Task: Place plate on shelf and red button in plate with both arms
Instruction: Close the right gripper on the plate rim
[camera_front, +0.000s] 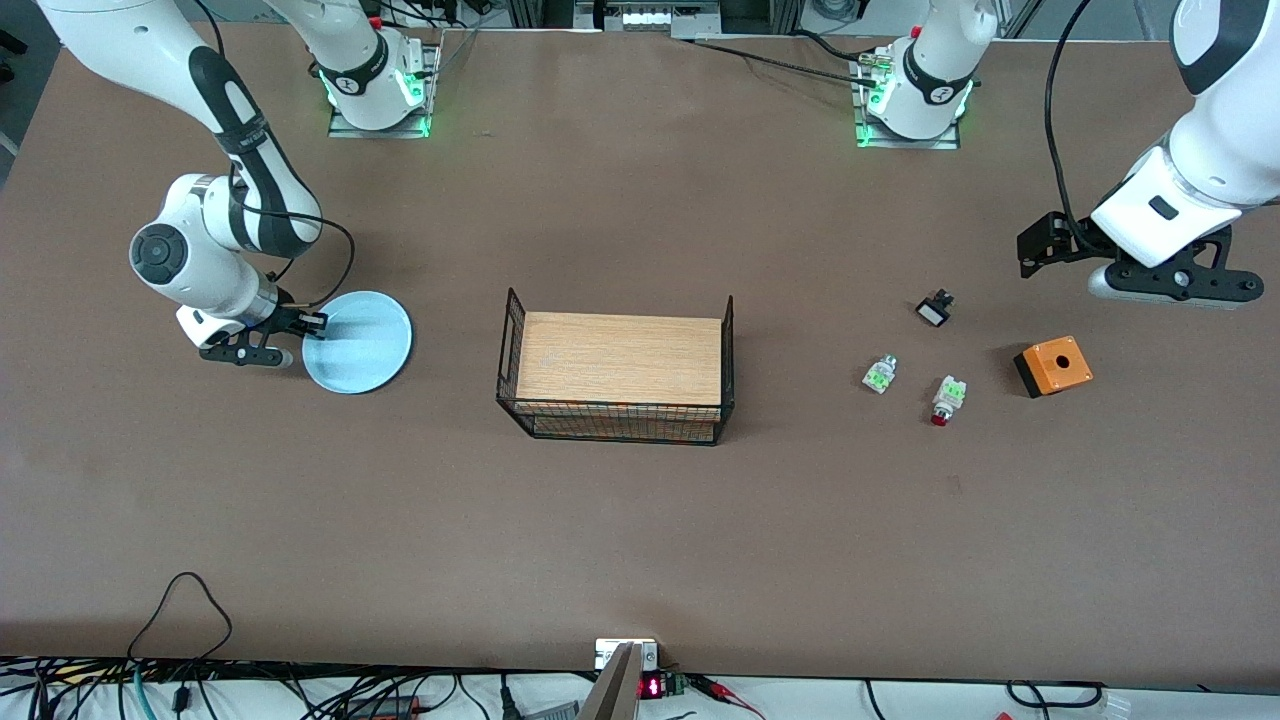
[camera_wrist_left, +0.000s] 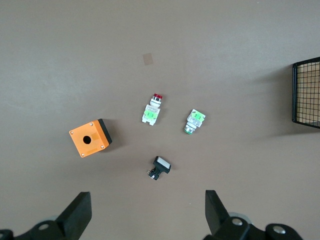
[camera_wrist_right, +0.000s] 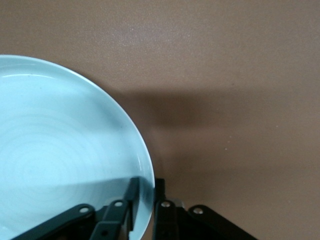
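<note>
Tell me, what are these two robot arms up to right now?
The right gripper is closing its fingers over the rim of the round pale-blue plate, which lies on the brown table. The left gripper hangs open above the small parts, including the red-capped white button switch, which lies untouched. The wire basket with a wooden floor stands between them.

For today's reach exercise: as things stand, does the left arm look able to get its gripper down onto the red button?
Probably yes. The left gripper hangs open above the table near the orange box. The red button lies apart from its neighbours, with nothing over it.
</note>
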